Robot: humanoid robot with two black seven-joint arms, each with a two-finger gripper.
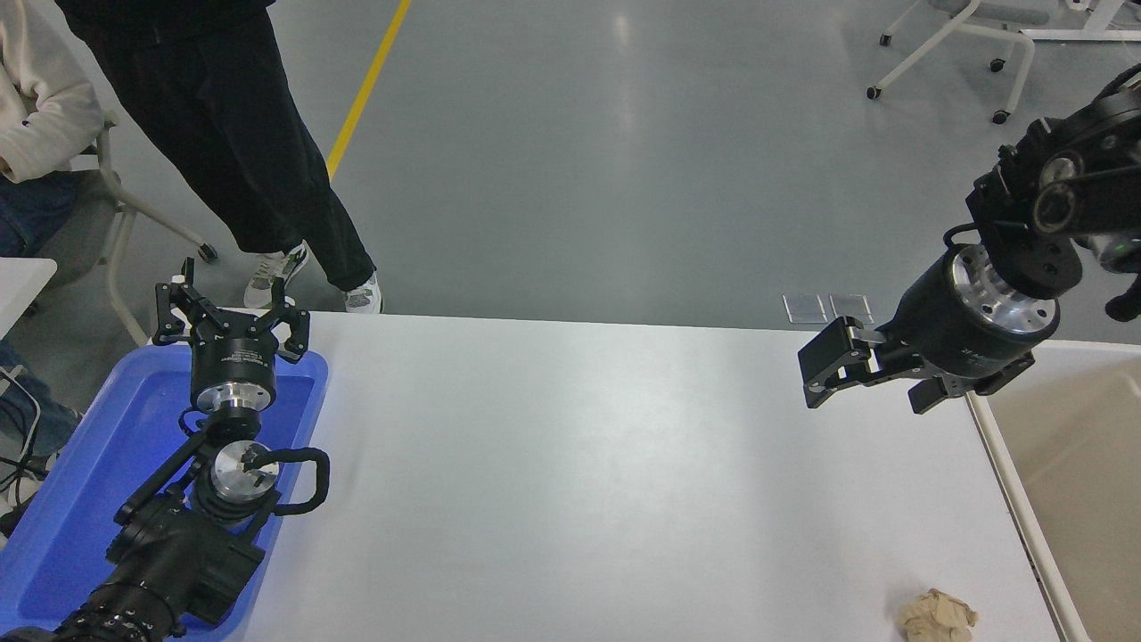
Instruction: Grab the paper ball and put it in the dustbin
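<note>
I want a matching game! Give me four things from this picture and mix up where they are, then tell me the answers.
Things:
1. paper ball
2. dustbin
3. left hand
4. right hand

Places:
A. above the blue tray at the table's left edge
B. on the white table, near its front right corner
C. in the air over the table's far right part
D. past the table's right edge

Right pairs: 1-B, 2-D, 3-A, 4-C
</note>
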